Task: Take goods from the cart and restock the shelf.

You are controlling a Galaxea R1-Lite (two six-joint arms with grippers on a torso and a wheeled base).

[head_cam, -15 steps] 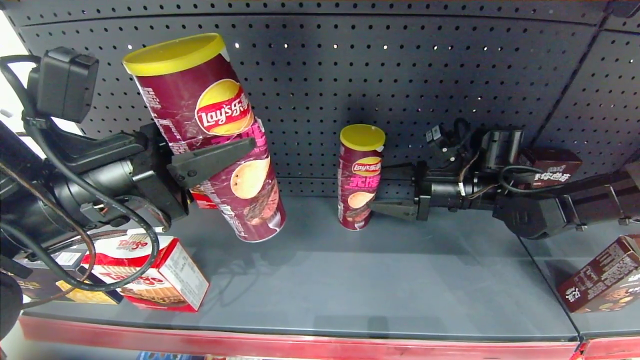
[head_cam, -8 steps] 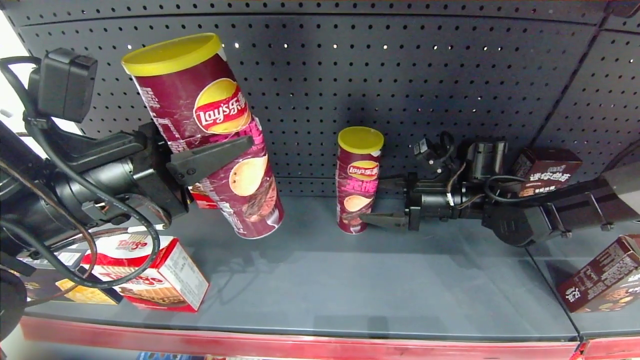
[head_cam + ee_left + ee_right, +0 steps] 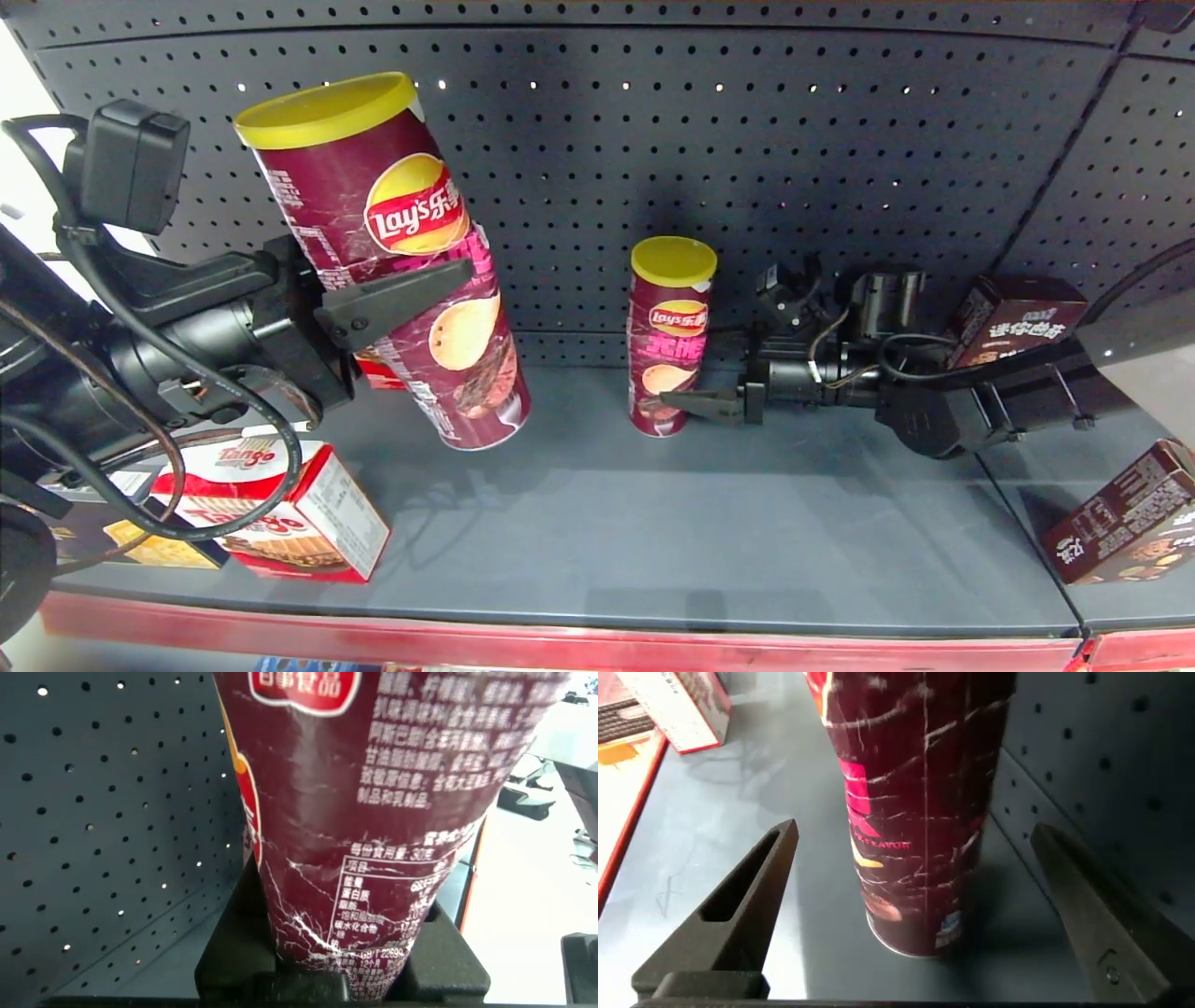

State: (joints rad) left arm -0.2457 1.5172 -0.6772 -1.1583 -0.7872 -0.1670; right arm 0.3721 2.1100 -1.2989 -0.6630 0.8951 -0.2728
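- Maroon cardboard crisp can with a yellow plastic lid (image 3: pixel 392 271), one of two alike, hung above the grey metal shelf board (image 3: pixel 653 523) at ten o'clock in the head view. It was tilted, its lid toward eleven o'clock and its base toward five. By my reading it was held aloft to wait for a free spot.
- The left gripper (image 3: pixel 425 294) was clamped across that can's middle. One black finger lay over the printed front and the other was hidden behind.
- The second maroon can (image 3: pixel 667 336) stood upright on the board close to the dark perforated back panel (image 3: pixel 794 140), at about three o'clock from the held one and well apart from it. It was probably set deep so that more stock fits in front.
- The right gripper (image 3: pixel 691 369) sat at that can's three o'clock, low on its body. Its jaws were spread wide, with a gap on either side in the right wrist view, and they pinched nothing.
- A red-and-white wafer box (image 3: pixel 299 513) lay at eight o'clock, and brown cartons (image 3: pixel 1120 513) at four o'clock.
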